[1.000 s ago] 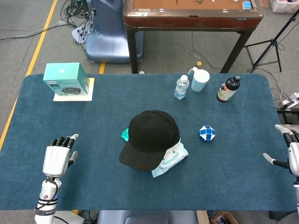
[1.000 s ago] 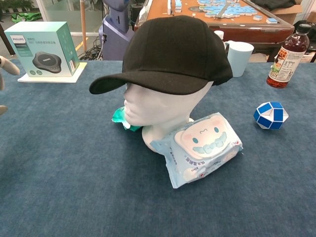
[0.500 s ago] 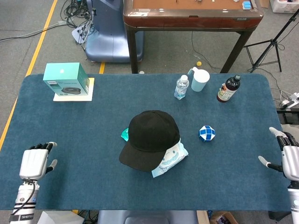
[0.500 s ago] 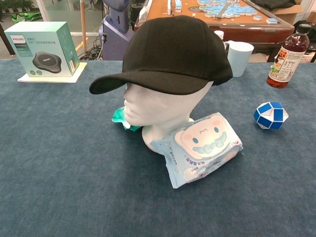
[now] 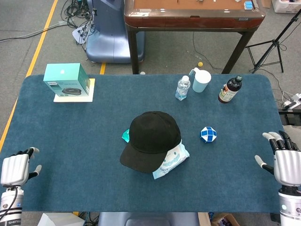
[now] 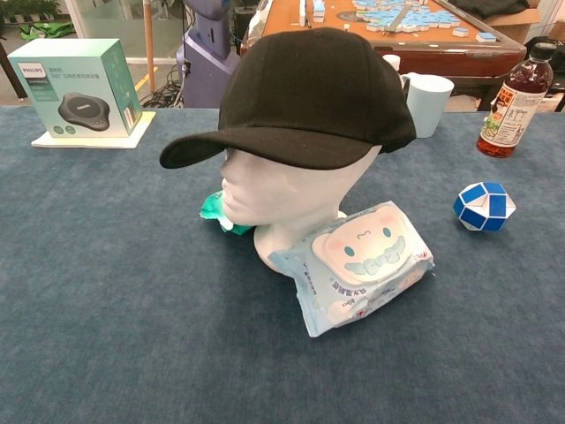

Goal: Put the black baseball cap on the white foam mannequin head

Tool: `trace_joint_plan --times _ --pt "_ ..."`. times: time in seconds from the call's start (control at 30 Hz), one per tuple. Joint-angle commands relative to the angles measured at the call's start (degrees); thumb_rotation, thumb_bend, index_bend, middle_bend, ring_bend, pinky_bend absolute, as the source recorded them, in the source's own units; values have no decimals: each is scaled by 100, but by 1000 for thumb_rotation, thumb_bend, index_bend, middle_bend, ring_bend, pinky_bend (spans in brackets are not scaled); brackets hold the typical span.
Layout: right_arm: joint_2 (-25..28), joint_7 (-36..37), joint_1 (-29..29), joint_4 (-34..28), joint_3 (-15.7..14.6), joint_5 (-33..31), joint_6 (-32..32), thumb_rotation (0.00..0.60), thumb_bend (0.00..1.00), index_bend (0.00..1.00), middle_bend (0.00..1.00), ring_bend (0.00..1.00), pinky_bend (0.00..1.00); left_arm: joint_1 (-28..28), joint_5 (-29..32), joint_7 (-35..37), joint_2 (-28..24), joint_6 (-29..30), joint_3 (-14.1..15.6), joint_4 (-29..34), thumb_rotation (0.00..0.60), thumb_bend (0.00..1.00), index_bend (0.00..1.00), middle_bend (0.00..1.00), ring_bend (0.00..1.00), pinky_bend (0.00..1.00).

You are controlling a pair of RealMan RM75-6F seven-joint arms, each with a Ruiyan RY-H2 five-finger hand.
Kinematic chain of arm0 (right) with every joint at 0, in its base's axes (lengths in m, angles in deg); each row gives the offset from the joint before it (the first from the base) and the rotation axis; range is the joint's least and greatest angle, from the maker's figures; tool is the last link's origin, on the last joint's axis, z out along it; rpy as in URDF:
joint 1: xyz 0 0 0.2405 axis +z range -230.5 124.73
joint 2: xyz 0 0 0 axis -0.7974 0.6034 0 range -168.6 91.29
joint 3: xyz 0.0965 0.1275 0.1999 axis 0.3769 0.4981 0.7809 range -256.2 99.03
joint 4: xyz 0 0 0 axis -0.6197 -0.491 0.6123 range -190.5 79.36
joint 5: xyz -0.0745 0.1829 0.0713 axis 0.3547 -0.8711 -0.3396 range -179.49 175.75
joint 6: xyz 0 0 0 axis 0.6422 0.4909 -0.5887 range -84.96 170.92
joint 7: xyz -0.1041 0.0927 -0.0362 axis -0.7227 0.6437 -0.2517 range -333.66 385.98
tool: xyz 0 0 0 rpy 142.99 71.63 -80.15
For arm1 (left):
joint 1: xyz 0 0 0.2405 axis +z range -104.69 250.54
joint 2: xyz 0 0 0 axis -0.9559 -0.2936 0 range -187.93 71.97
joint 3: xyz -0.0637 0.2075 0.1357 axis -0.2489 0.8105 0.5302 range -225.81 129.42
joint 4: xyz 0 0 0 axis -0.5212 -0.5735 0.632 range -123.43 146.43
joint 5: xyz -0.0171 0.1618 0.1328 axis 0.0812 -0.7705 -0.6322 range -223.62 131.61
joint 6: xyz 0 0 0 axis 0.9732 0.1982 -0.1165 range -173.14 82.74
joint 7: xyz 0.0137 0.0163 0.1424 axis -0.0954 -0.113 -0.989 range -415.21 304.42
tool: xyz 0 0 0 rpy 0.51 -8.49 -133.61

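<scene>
Black cap (image 6: 309, 93), brim left, snug on white mannequin head (image 6: 282, 190); each robot hand (image 5: 15, 170) (image 5: 285, 161) empty, fingers apart.

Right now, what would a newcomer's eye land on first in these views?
The black baseball cap sitting on the white foam mannequin head at the table's middle, brim toward the robot's left. Against the head's base leans a cartoon-faced wipes pack. Both hands hang empty at the near corners: left hand, right hand.
</scene>
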Motion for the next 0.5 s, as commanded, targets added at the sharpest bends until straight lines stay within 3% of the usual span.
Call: trace_joint_plan --times 0.03,0.5 --pt "3 62 6 12 -19 -13 41 600 0 300 304 181 416 15 63 34 -66 -9 -38 44 600 215 371 460 403 462" --pt "218 510 110 -24 -56 -268 630 600 0 300 304 180 416 -3 99 59 -106 -9 -50 53 600 215 372 460 403 463"
